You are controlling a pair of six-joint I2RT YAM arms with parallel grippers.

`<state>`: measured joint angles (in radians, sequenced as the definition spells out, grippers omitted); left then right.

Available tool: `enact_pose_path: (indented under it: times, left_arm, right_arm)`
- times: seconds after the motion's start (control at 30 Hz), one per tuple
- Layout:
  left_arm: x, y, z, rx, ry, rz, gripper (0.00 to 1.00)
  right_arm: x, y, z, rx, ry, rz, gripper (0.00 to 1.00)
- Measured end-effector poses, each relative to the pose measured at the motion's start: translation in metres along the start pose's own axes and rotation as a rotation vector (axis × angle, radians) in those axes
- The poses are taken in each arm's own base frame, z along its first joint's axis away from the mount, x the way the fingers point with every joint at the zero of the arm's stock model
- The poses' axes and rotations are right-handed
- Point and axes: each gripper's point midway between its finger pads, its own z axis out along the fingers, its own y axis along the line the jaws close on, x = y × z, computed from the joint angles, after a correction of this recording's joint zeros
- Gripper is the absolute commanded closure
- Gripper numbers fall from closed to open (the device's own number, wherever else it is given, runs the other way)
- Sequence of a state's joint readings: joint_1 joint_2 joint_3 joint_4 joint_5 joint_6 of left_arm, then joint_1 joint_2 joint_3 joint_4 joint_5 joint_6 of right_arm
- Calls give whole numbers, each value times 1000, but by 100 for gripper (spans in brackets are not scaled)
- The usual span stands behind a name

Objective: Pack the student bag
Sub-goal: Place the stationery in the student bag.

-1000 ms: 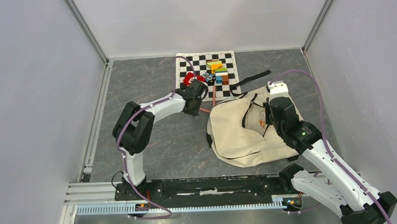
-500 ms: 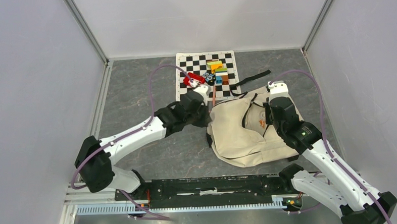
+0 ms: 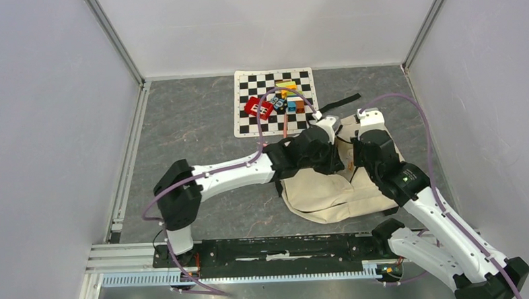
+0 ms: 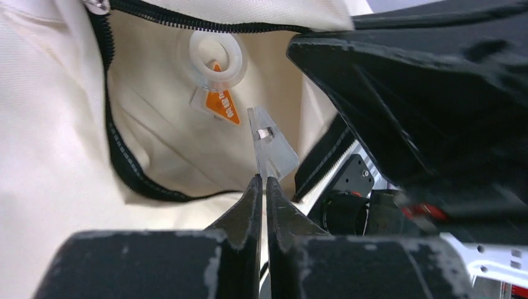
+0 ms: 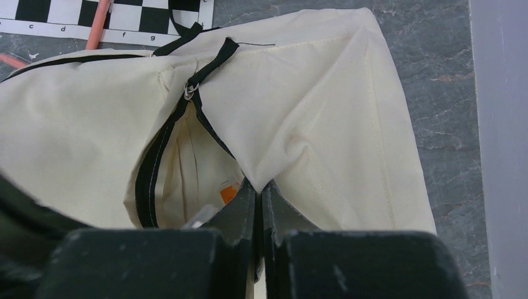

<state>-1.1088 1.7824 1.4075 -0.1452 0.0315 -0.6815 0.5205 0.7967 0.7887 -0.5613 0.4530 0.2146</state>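
Observation:
The student bag (image 3: 317, 181) lies cream and soft at centre right, its black zipper (image 4: 118, 149) open. My right gripper (image 5: 258, 185) is shut on a fold of the bag's fabric (image 5: 292, 124) beside the opening and holds it up. My left gripper (image 4: 262, 179) hangs over the opening, shut on a small clear plastic piece (image 4: 271, 146) that sticks out past its tips. Inside the bag lies a clear ring with an orange tag (image 4: 219, 75). In the top view the left gripper (image 3: 338, 146) and the right gripper (image 3: 356, 152) are close together over the bag.
A checkerboard mat (image 3: 247, 120) lies behind the bag with coloured blocks (image 3: 291, 98) and a red item (image 3: 258, 107). An orange pencil (image 3: 286, 125) lies at the mat's edge. A black strap (image 3: 337, 106) trails from the bag. Grey walls enclose the table.
My left arm has swung right from the mat's near edge to over the bag's opening, and its jaws have closed. The right arm has stayed put, holding the fabric.

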Motion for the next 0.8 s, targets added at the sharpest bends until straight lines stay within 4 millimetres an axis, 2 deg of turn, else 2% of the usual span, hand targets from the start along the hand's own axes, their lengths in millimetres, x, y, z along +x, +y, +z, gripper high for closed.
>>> enact_pose_path:
  times: [0.13,0.23,0.43,0.63,0.8]
  left_arm:
    - [11,4,25,-13,27,-11,92]
    - [18,9,35,-26,45,-19,85]
    - [24,12,46,-33,62,-24,54]
    - [21,12,47,-37,52,-17,36]
    - [16,24,39,-104,25,16,12]
  right_arm:
    - [-2,-1,-2,-1,-12,4,100]
    - [-3,-2,-3,-1,-16,6,100]
    - [-4,-2,-4,-2,-21,8,100]
    - [-5,-3,-6,0,-28,11,100]
    - [-6,-7,-6,21,-31,5,100]
